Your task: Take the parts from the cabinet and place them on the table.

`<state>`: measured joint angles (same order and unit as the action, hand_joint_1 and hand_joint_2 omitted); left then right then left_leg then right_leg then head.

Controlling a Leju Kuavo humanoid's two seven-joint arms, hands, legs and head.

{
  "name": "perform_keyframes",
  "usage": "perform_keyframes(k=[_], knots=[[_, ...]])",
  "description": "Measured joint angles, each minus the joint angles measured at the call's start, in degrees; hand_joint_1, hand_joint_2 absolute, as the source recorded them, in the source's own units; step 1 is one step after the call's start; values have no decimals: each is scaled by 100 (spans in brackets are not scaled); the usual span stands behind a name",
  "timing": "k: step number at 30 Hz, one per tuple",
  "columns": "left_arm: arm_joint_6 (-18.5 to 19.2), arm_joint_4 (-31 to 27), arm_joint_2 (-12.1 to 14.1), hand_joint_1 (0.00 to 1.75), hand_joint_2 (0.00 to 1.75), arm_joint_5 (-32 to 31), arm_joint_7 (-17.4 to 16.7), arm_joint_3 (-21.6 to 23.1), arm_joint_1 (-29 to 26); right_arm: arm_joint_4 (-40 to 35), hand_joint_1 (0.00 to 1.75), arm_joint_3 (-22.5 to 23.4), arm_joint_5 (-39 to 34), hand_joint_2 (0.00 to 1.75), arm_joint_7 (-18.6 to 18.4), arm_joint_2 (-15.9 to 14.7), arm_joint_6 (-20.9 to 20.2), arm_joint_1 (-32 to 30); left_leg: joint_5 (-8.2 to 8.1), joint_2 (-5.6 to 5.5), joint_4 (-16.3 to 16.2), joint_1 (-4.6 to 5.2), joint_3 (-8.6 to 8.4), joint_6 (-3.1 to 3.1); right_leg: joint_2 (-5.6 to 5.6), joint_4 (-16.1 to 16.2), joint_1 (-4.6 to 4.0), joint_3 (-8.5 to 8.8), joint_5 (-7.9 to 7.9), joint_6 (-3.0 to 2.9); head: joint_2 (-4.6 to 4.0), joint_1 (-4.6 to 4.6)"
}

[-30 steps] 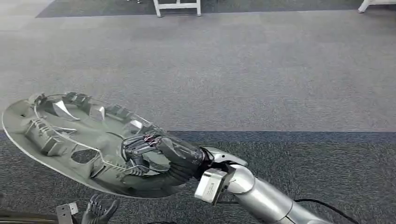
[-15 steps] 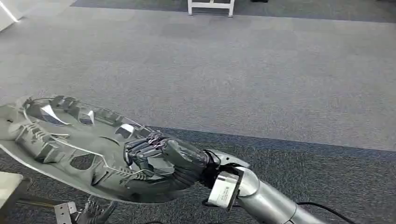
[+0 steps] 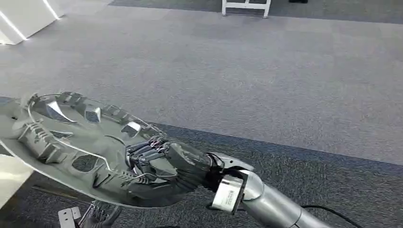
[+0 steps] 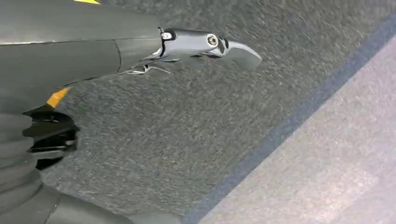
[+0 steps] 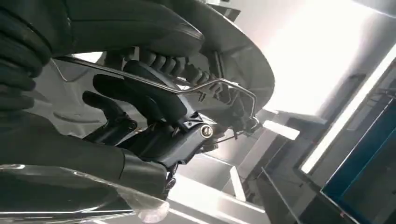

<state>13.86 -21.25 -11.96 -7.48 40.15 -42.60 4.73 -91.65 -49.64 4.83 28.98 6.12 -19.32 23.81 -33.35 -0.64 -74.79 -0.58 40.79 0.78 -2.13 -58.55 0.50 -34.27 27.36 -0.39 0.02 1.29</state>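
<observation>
The right hand [image 3: 164, 166] grips a large round grey plastic cover [image 3: 62, 142], a shallow dish-shaped part with ribs, clips and a thin wire ring [image 3: 90, 154] running round its inner face. The dark fingers [image 3: 142, 148] curl over the wire ring and the inner face near the cover's edge closest to the robot, and the cover is carried tilted over the floor, reaching out to the left of the hand. In the right wrist view the fingers [image 5: 154, 100] wrap around the wire, with the cover's curved rim [image 5: 252, 60] beyond them.

Under the cover lies dark grey carpet [image 3: 342, 180]; a dark blue stripe [image 3: 304, 149] separates it from a wide field of lighter grey carpet [image 3: 214, 71] beyond the cover. Far past the cover stand the white legs of a piece of furniture [image 3: 245, 6]. A white slanted panel [image 3: 26, 16] sits at the far left of the cover, and a pale flat surface [image 3: 10, 176], possibly a table corner, shows just below its left edge.

The left hand [image 3: 97, 217] hangs low beneath the cover; whether it is open or closed cannot be told, as the cover hides most of it.
</observation>
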Motion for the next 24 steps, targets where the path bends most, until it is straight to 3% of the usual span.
perform_keyframes(k=[2, 3, 4, 7, 8, 9, 10, 11, 13, 14, 15, 17, 18, 19, 20, 21, 23, 24], knots=[[0, 0, 4, 0, 175, 0, 0, 2, 7, -2, 175, -2, 0, 175, 2, 0, -4, 4, 463, 90, 1003, 1, -566, -22, -99, 0, 0, 3, -10, 12, 0, 2], [0, 0, 7, 0, 175, 0, 0, 4, 20, -4, 175, -2, 0, 175, 2, 2, -7, 12, 572, 243, 1476, 9, -825, -40, -139, 0, -3, 7, -19, 28, 0, 4], [2, 0, 7, 0, 175, 0, 0, 11, 40, -9, 175, -2, 0, 175, 2, 0, -7, 12, 515, 380, 1633, 83, -874, -50, -177, -20, -54, -16, -26, 56, 0, 7], [11, 0, 9, 0, 175, 0, 0, 15, 21, -11, 175, -7, 0, 175, 2, 0, -7, 9, 574, 235, 1600, 97, -786, -139, -308, 1, -42, -31, -82, 142, 0, -9], [11, 0, 13, 0, 175, 2, 0, 13, 7, -13, 175, -7, 0, 175, 2, 0, -7, 14, 636, 192, 1648, 78, -775, -197, -319, -3, -40, -43, -82, 179, 0, -2], [11, 0, 20, 0, 175, 4, 0, 13, 6, -13, 175, -7, 0, 175, 2, 0, -7, 17, 687, 176, 1675, 53, -757, -227, -166, -45, -21, -96, 9, 232, 0, -13], [11, 0, 22, 0, 175, 15, 0, 13, 18, -17, 175, -7, 0, 175, 2, 0, -7, 17, 718, 141, 1676, 54, -720, -256, 8, -246, -25, -186, 239, 256, 0, -7], [11, 0, 22, 0, 175, 13, 0, 15, 32, -17, 175, -7, -2, 175, 4, 0, -7, 19, 748, 105, 1673, 57, -681, -276, 111, -611, -26, -307, 510, 259, 0, -37], [15, 0, 17, 0, 175, 13, 0, 18, 42, -15, 175, -7, 0, 175, 4, -9, -7, 12, 816, 31, 1669, 76, -587, -304, 179, -1435, -33, -600, 918, 255, 0, -33], [15, 0, 20, 0, 175, 13, 0, 17, 39, -15, 175, -7, -2, 175, 2, -15, -7, 4, 860, -30, 1666, 84, -530, -299, 192, -1632, -34, -644, 941, 238, 0, -33], [15, 0, 24, 0, 175, 13, 0, 17, 32, -15, 175, -7, 0, 175, 2, -22, -7, 0, 897, -73, 1664, 86, -483, -294, 196, -1525, -34, -543, 835, 218, 0, -33], [15, 0, 24, 0, 175, 13, 0, 17, 34, -15, 175, -7, 0, 175, 2, -22, -7, 4, 975, -192, 1659, 88, -396, -274, 258, -690, -34, -4, 459, 165, 0, -33], [15, 0, 22, 0, 175, 13, 0, 17, 39, -15, 175, -7, 0, 175, 2, -22, -7, 7, 1009, -246, 1653, 83, -366, -255, 399, -193, -32, 323, 339, 130, 0, -33], [15, 0, 15, 0, 175, 13, 0, 17, 42, -15, 175, -7, 0, 175, 2, -22, -7, 15, 1040, -288, 1646, 99, -315, -218, 584, 100, -31, 522, 441, 111, 0, -31], [15, 0, 20, 0, 175, 13, 0, 17, 45, -20, 175, -7, -4, 175, 9, -22, -7, 13, 1090, -332, 1648, 84, -302, -190, 556, 65, -30, 502, 332, 123, 0, -17], [15, 0, 22, 0, 175, 13, 0, 17, 43, -17, 175, -7, -4, 175, 7, -22, -7, 17, 1129, -371, 1644, 68, -284, -152, 532, 98, -51, 478, 336, 113, 0, -53], [15, 0, 22, 0, 175, 13, 0, 17, 17, -17, 175, -7, 0, 175, 2, -22, -7, 12, 1235, -470, 1682, 60, -244, -66, 437, 121, -55, 440, 247, 32, 0, -50], [15, 0, 37, 0, 175, 15, 0, 20, 10, -17, 175, -7, 0, 175, 2, -22, -7, 30, 1136, -364, 1637, 49, -209, -60, 343, 146, -22, 412, 183, -12, 0, -59]])
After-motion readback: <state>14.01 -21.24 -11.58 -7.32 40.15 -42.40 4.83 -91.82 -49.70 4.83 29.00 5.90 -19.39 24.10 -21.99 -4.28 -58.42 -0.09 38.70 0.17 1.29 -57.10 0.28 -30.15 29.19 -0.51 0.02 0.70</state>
